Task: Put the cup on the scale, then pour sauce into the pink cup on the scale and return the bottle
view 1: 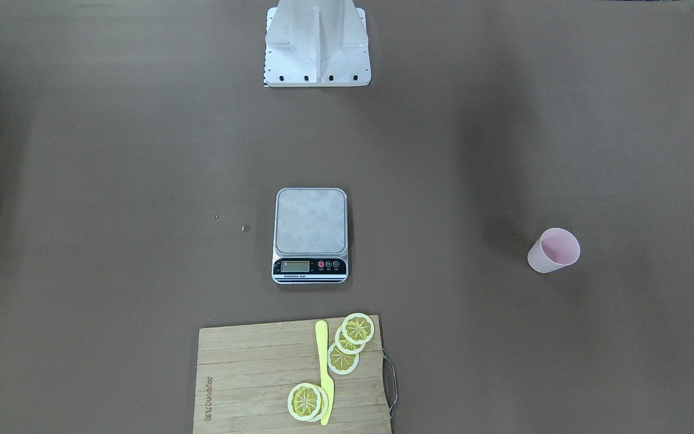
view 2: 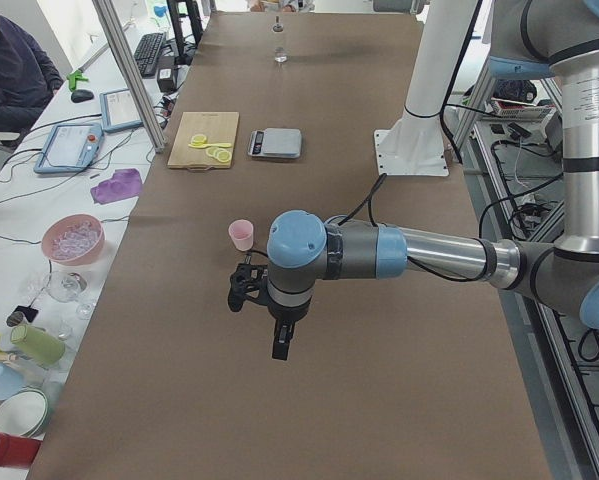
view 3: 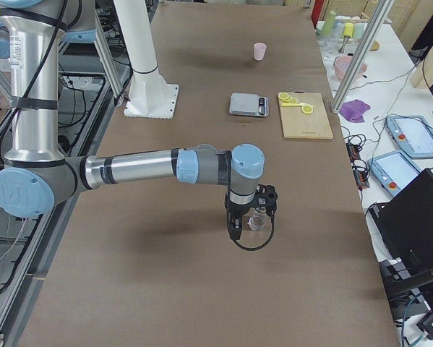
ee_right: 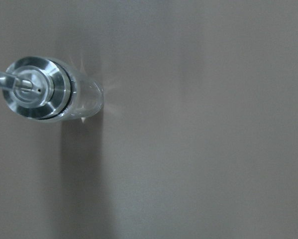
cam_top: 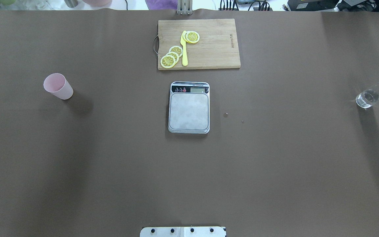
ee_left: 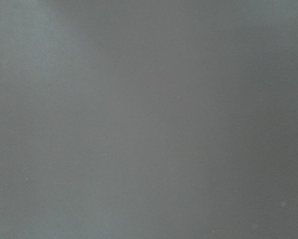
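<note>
The pale pink cup [cam_top: 58, 86] stands upright on the brown table at the left, but at the right in the front view [view 1: 553, 250]. The scale [cam_top: 189, 107] sits mid-table with a bare platform [view 1: 311, 226]. The clear glass bottle [cam_top: 372, 95] with a silver spout stands at the far right; its sauce is barely visible. The right wrist view looks down on its top [ee_right: 39, 89]. My left gripper [view 2: 279, 345] hangs above the table near the cup [view 2: 241, 235]. My right gripper [view 3: 234, 230] hangs beside the bottle [view 3: 258, 220]. I cannot tell whether either is open or shut.
A wooden cutting board [cam_top: 215, 49] with lemon slices and a yellow knife [cam_top: 184, 52] lies beyond the scale. The robot's white base [view 1: 317, 45] stands at the table's near edge. A person [view 2: 9, 70] sits beside a side table with bowls and tablets.
</note>
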`<state>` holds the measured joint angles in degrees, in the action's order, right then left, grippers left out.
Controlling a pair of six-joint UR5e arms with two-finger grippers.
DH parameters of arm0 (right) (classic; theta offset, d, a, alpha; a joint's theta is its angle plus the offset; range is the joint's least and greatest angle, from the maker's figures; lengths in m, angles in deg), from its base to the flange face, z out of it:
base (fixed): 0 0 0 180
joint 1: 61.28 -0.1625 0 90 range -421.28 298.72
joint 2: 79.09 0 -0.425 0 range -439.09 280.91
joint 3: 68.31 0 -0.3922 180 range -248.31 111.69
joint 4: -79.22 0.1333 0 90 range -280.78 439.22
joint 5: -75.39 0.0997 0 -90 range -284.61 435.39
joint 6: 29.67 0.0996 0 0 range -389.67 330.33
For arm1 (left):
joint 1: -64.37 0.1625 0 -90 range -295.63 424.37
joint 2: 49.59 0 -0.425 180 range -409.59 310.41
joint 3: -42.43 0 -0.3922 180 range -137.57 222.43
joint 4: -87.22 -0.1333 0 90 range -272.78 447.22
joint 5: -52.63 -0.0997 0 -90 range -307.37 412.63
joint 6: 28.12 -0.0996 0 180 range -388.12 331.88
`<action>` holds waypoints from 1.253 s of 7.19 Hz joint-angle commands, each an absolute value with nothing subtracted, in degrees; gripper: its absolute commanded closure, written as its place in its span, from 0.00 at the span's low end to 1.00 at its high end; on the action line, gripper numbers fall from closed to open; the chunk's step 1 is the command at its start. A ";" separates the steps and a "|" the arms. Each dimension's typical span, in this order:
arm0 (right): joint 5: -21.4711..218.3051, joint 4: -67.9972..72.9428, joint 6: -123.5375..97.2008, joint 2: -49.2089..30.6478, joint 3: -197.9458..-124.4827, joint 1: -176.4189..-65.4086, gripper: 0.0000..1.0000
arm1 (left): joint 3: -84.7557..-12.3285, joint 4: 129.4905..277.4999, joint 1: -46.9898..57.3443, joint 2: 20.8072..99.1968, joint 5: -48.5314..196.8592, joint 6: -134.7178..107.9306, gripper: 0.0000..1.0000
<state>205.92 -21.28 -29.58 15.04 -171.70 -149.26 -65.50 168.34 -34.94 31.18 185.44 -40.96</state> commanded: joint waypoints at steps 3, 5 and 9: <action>205.91 -21.24 -29.58 15.22 -171.75 -149.26 0.00 | -65.59 171.56 -34.94 31.18 185.43 -40.96 0.02; 206.00 -21.77 -29.67 15.31 -175.69 -149.17 0.00 | -64.89 177.45 -34.77 30.57 185.43 -40.87 0.02; 205.83 -20.72 -29.58 14.79 -178.33 -148.47 0.00 | -63.65 184.77 -33.80 33.53 178.09 -40.78 0.02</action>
<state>206.00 -21.08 -29.56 15.30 -176.84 -148.52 -63.66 183.93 -34.21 31.83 181.91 -40.53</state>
